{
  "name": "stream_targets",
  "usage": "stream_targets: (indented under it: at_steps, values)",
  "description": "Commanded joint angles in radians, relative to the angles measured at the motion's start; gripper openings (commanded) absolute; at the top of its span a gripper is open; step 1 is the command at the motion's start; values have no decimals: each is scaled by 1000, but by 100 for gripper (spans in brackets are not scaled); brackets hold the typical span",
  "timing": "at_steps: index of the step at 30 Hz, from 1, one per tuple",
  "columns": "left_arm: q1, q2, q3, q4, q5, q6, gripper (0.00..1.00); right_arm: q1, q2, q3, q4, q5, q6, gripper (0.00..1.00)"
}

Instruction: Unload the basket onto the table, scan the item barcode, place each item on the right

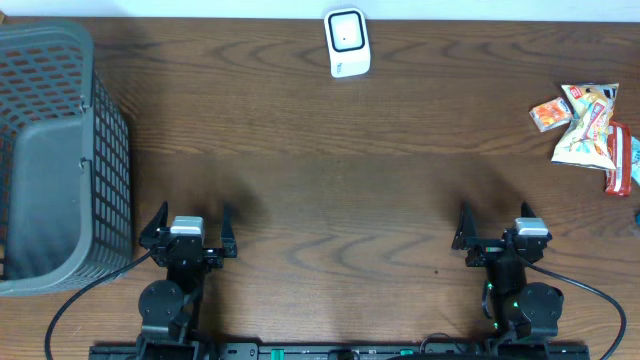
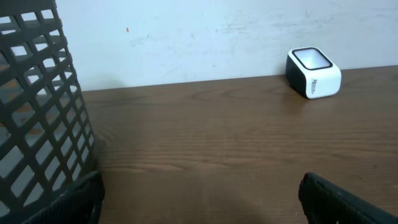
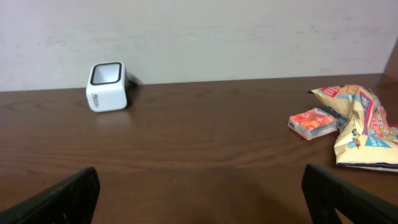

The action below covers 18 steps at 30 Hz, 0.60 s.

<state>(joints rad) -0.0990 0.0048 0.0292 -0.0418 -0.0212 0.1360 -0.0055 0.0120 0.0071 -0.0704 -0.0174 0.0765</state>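
White scanner (image 1: pixel 347 42), grey lattice basket (image 1: pixel 112 170), orange packet (image 1: pixel 549 114), brown woodgrain table (image 1: pixel 330 190)

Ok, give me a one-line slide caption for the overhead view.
Scan setup: left gripper and right gripper open and empty, scanner at the far edge, basket left, snacks right.

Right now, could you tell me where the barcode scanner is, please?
In the overhead view the scanner stands at the far edge of the table, roughly midway between the basket on the left and the snack packets on the right.
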Motion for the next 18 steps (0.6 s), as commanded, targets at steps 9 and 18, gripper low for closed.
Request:
stream_targets:
  at_steps: [9, 18]
  values:
    - [4, -3, -26, -31, 9, -34, 100, -8, -6, -2, -4, 12, 13, 99]
    - [4, -3, -26, -30, 10, -36, 100, -8, -6, -2, -4, 12, 13, 99]
